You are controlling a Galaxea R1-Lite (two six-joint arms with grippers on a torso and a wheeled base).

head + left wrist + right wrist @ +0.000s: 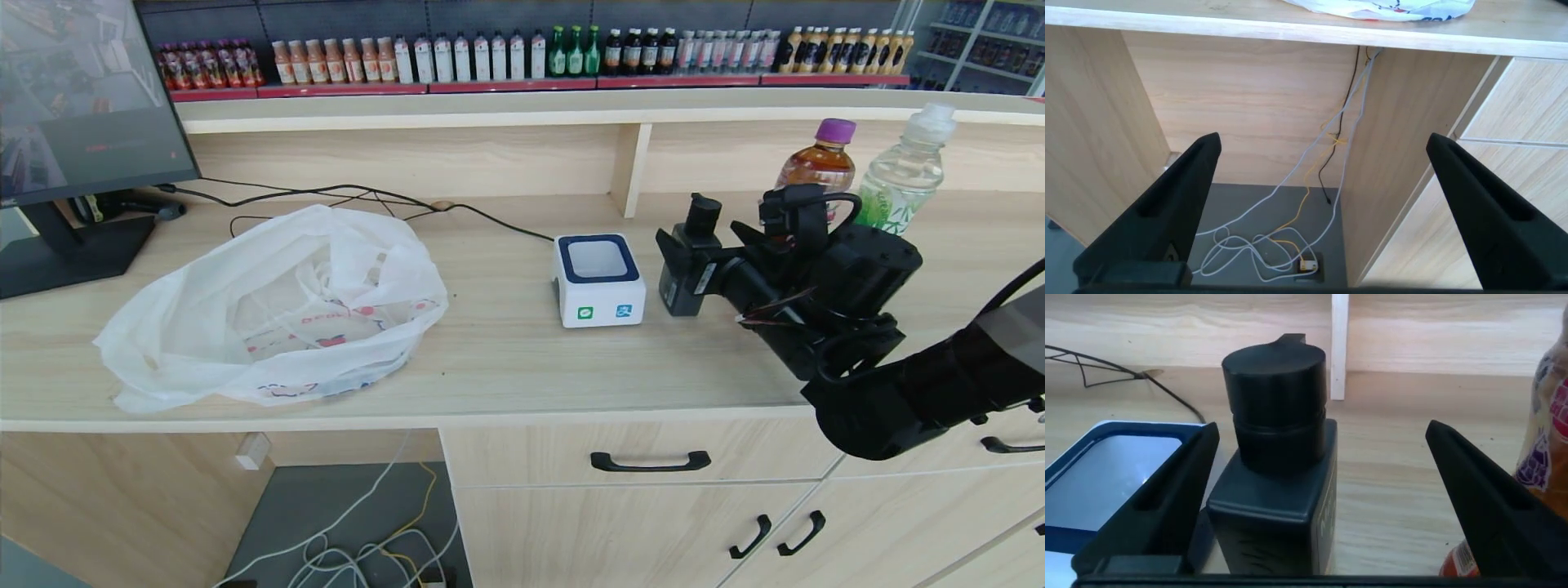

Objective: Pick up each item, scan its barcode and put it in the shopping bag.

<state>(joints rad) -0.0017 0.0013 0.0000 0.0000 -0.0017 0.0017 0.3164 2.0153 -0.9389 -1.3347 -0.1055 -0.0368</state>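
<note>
- The right hand (1323, 433) is over the right part of the counter (506, 359), with its fingers (1167, 498) spread wide and gripping nothing.
- A black bottle (688, 269) with a black cap stands upright on the counter between these fingers, nearer to one of them. I cannot tell if that finger touches it.
- The white scanner (598, 280) with a blue frame sits near the middle of the counter, just beside the black bottle.
- The shopping bag (269, 310), white and open, lies on the left part of the counter and reaches close to the front edge.
- A brown bottle (819, 163) with a purple cap and a clear bottle (906, 171) with a white cap stand side by side near the back edge, at the right.
- The left hand (1323, 143) is lower than the counter's front edge, open and empty, and it faces the space under the counter where cables (1290, 237) lie on the floor.
- A monitor (82, 90) stands at the back left corner.
</note>
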